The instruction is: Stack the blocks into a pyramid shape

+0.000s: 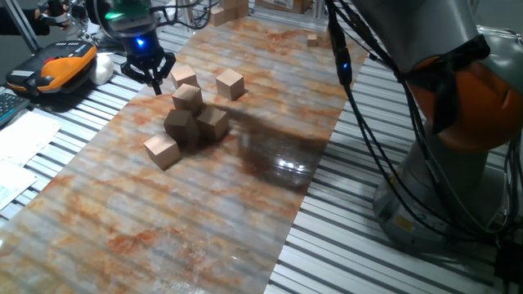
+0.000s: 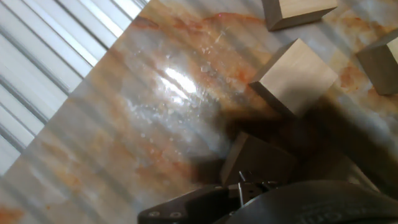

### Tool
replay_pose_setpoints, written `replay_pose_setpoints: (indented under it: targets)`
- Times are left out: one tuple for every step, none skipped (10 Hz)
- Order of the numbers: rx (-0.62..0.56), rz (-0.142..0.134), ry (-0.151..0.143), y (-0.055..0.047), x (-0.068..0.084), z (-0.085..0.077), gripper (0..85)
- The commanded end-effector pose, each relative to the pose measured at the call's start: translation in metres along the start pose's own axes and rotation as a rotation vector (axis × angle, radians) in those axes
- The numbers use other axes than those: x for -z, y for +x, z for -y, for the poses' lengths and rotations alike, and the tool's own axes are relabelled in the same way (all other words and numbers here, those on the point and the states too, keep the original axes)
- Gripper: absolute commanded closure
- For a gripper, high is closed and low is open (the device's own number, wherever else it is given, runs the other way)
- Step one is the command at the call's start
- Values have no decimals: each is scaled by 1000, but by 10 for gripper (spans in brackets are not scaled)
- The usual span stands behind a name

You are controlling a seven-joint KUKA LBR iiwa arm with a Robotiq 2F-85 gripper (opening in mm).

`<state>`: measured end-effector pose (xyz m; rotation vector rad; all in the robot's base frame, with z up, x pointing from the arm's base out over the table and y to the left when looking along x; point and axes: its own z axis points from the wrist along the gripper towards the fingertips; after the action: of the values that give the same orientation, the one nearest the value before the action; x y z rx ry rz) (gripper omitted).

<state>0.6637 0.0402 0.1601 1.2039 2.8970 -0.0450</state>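
Nearest, I see one block lying alone on the marbled table. Behind it three blocks cluster, all resting on the table. Farther back, two blocks sit apart. My gripper hovers at the far left, jaws shut, holding nothing.

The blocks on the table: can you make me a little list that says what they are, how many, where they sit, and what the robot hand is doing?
things: light-tan wooden cubes
count seen: six in the main group, more at the far end
stacked: none in the main group
loose: one near cube, two far cubes
surface: marbled orange-grey table sheet
gripper: black two-finger gripper, beside the far cubes, holding nothing seen
jaws: shut
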Motion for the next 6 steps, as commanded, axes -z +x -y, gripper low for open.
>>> replay_pose_setpoints:
  targets:
    - [-4,16,0,0,0,0,850]
    - [-15,27,8,-1,0,-1,850]
    - [-15,27,20,-1,1,-3,850]
    - [-12,26,26,0,2,-5,850]
    - [-3,17,20,0,1,-5,850]
    - [-2,17,17,0,1,-5,850]
